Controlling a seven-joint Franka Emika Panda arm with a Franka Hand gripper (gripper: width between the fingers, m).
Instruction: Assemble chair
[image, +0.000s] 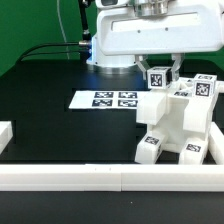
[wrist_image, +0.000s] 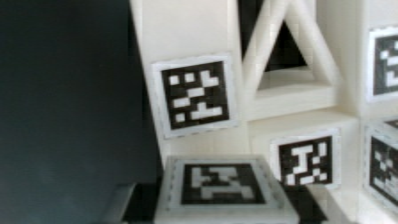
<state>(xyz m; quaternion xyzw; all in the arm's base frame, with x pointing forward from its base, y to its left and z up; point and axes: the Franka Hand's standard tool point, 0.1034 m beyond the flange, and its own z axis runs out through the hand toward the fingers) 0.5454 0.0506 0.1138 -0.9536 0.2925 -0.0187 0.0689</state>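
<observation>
Chair: the chair (image: 180, 125) stands part-built on the black tabletop (image: 50, 75), directly beneath the end effector (image: 163, 72).
Marker board: the marker board (image: 105, 99) lies flat, off toward the exterior view's left of the end effector.
End effector: fingers straddle a small tagged cube (image: 157, 78) on top, seemingly to seat it; the grip is closed on it.
Border rail: the white border rail (image: 60, 178) fences the tabletop edge.

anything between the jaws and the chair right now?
Yes, a small tagged cube. In the exterior view the gripper is directly over the top of the chair, its jaws flanking a small tagged piece there. The wrist view shows the chair's tagged white parts close up. The jaws already grip the cube.
</observation>
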